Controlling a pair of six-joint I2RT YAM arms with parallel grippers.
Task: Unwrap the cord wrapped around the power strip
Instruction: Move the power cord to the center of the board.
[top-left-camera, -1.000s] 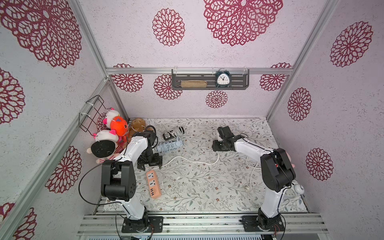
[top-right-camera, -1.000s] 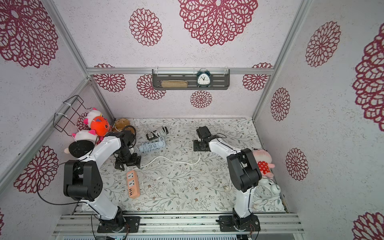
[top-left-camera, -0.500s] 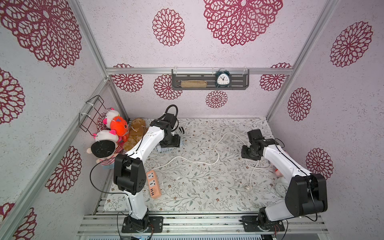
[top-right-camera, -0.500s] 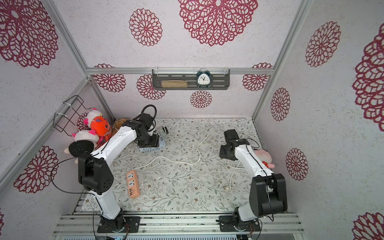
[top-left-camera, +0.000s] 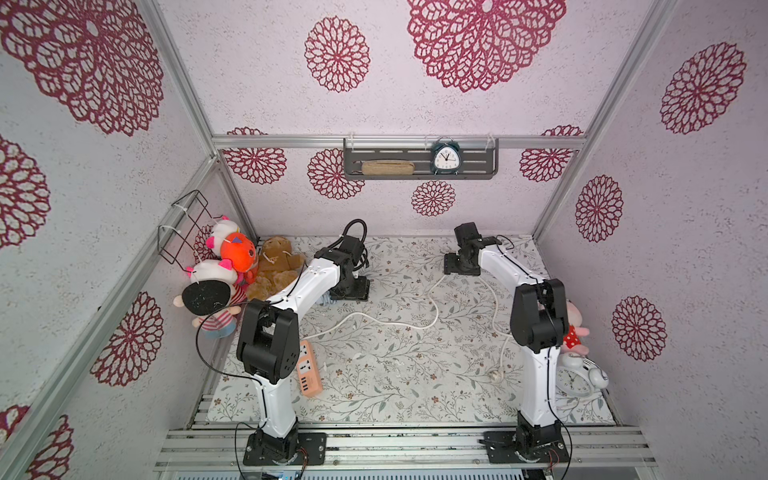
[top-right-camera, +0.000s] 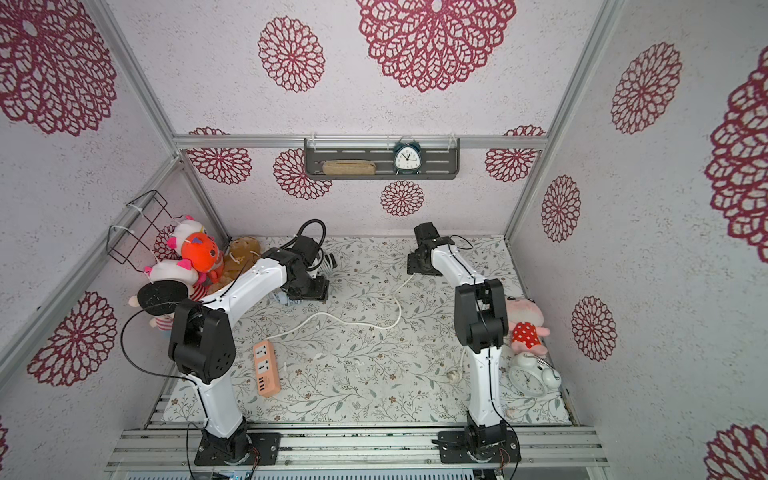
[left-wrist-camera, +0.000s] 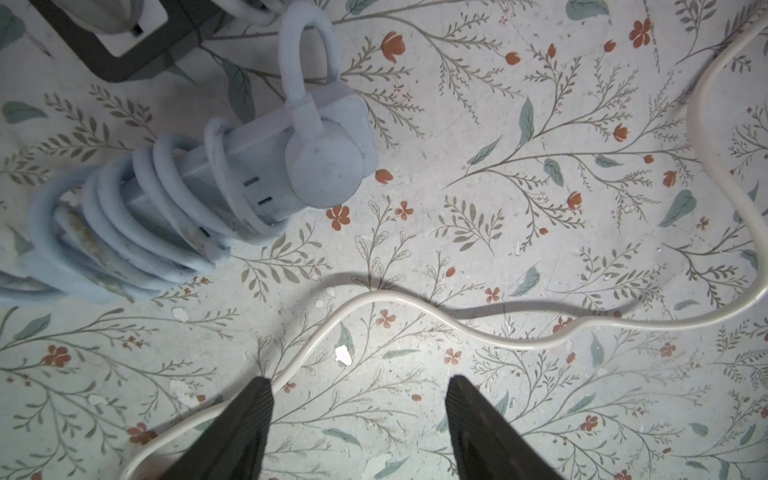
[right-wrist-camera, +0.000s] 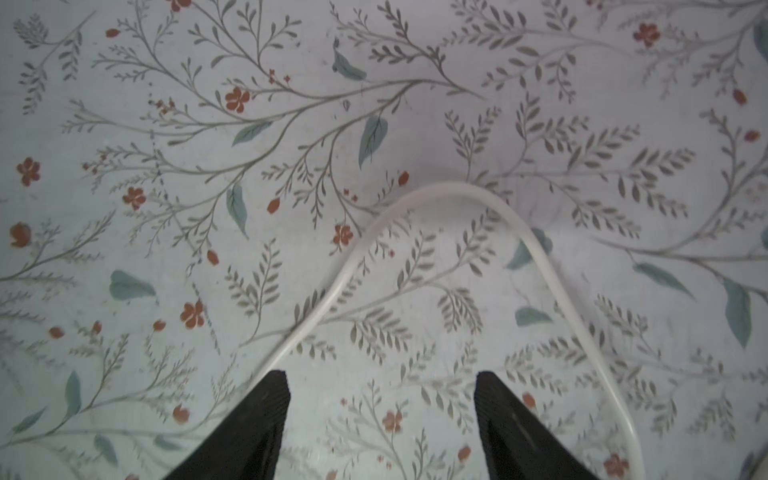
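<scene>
A pale blue power strip lies on the flowered floor, its blue cord coiled tightly round it and its plug pushed into its own socket. In both top views my left arm covers most of it; only a bit of the power strip shows. My left gripper hovers open just beside it, holding nothing. My right gripper is open over the white cord at the back.
An orange power strip lies front left, its loose white cord snaking across to a plug. Plush toys crowd the left wall. Another plush and a white alarm clock sit right.
My left gripper went from the front left to the blue strip at the back. My right gripper swung right, then returned to the back. The white cord now reaches further toward the back.
</scene>
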